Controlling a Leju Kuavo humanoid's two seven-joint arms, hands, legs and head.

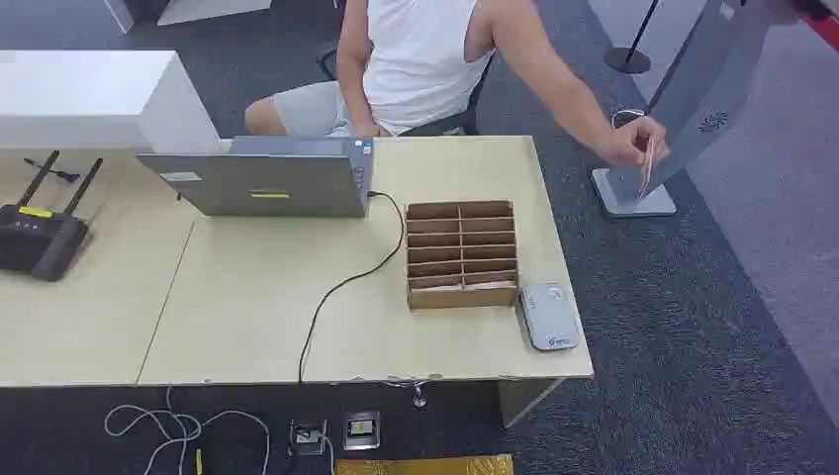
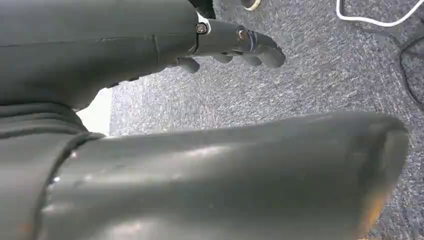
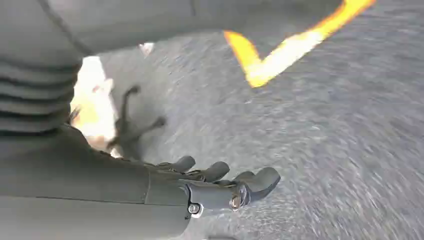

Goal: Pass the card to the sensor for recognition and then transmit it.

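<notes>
In the head view a person sits behind the beige table (image 1: pixel 247 327) and reaches out to the table's right, pinching a thin card (image 1: pixel 647 164) edge-on in one hand. A small grey-white sensor box (image 1: pixel 549 315) lies flat at the table's near right corner. My left hand (image 2: pixel 225 46) hangs over grey carpet, fingers stretched out and holding nothing. My right hand (image 3: pixel 220 185) also hangs above carpet, fingers spread and empty; that view is motion-blurred.
A cardboard slot organiser (image 1: pixel 461 254) stands just left of the sensor. A grey laptop (image 1: pixel 267 180) with a black cable (image 1: pixel 336 292) sits mid-table, and a black router (image 1: pixel 38 237) at the far left. A slanted grey kiosk (image 1: pixel 693 94) stands on the carpet beside the person's hand.
</notes>
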